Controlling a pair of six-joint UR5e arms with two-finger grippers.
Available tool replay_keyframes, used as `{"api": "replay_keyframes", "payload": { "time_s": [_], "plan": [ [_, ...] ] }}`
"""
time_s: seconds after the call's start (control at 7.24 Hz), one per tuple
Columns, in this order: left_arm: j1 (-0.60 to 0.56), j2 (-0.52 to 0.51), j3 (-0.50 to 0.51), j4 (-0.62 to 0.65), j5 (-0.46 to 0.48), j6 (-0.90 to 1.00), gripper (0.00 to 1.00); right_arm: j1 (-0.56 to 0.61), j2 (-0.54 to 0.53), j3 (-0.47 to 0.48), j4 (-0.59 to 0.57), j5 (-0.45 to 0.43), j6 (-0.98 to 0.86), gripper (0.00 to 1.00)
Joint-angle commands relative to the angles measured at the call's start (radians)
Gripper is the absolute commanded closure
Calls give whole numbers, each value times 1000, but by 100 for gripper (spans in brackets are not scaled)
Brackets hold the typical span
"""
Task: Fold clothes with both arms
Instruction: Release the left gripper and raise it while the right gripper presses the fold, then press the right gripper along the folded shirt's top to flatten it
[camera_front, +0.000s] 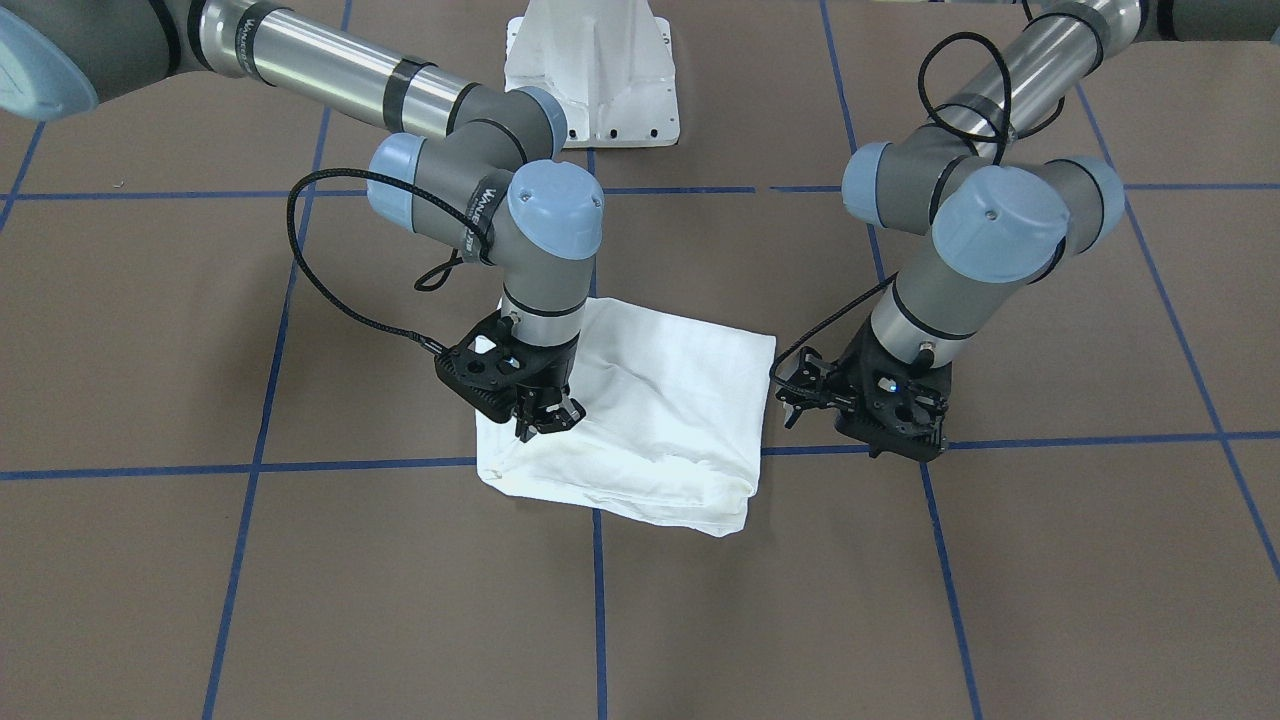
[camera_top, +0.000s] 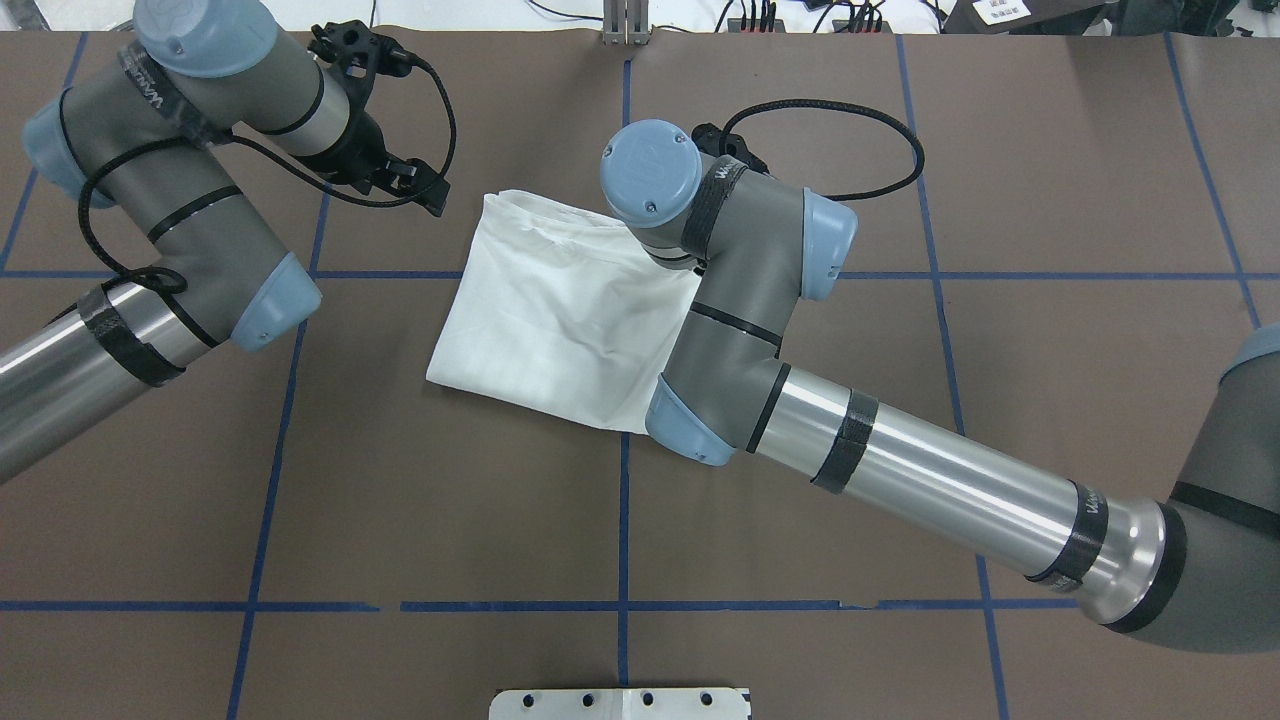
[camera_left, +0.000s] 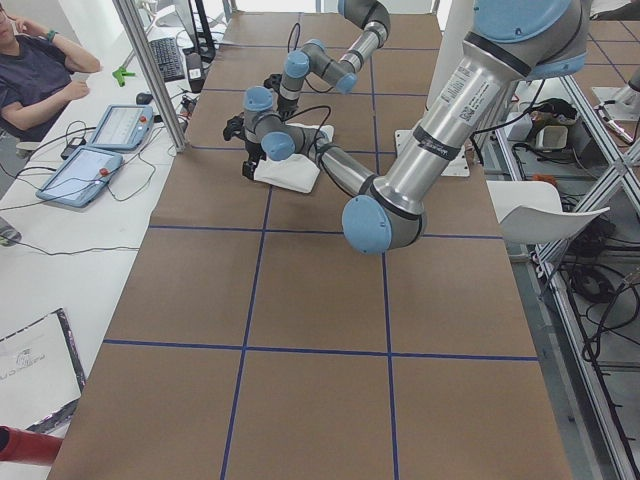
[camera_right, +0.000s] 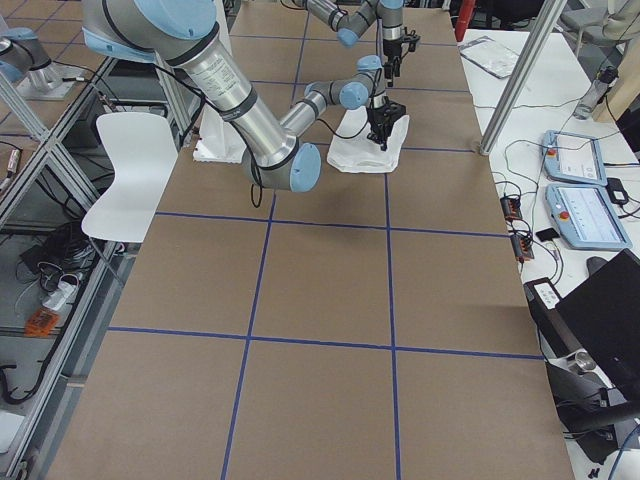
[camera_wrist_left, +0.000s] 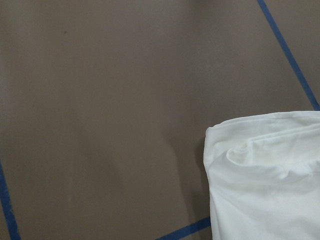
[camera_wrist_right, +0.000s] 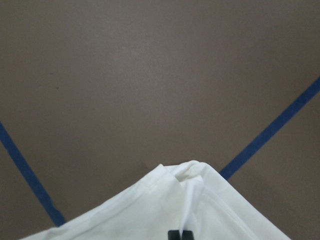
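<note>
T-shirt (camera_front: 670, 400) — folded into 1 compact white pad, centre of table (camera_front: 300, 600) | right gripper (camera_front: 548, 415) pinching its far-right corner, likely squaring the fold | left gripper (camera_front: 795, 392) spread, empty — beside opposite edge, off the cloth

Brown table (camera_front: 150, 330), blue tape grid (camera_front: 600, 600), folded white T-shirt (camera_front: 660, 420) lying flat, white pedestal (camera_front: 590, 70)

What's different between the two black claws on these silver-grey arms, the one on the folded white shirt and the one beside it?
The right arm's black gripper points down onto the folded white shirt near a corner; the left arm's black gripper sits beside the shirt, off the cloth. The right one looks shut, pinching a fold; the left one looks open and empty. Both hang low, at the shirt's edges.
</note>
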Motion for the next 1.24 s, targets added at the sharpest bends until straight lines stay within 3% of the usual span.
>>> {"api": "replay_keyframes", "payload": {
  "time_s": [0.0, 0.14, 0.28, 0.41, 0.55, 0.69, 0.97, 1.1],
  "plan": [
    [0, 0, 0, 0, 0, 0, 0, 3, 2, -63, 61, -74, -17, 100],
    [0, 0, 0, 0, 0, 0, 0, 3, 29, -139, 122, -103, -17, 100],
    [0, 0, -2, 1, 0, 0, 0, 3, 67, -190, 129, -109, -13, 88],
    [0, 0, -2, 2, 0, 0, 0, 3, 66, -194, 126, -109, -23, 14],
    [0, 0, -5, 2, 0, 0, 0, 6, 72, -192, 126, -109, -69, 0],
    [0, 2, -8, 3, 0, 0, 0, 21, 72, -191, 121, -87, -89, 0],
    [0, 2, -9, 3, 0, 0, 0, 59, 80, -179, 103, 50, -207, 0],
    [0, 2, -8, 3, 0, 1, 0, 59, 80, -119, 42, 65, -236, 0]
  ]
}}
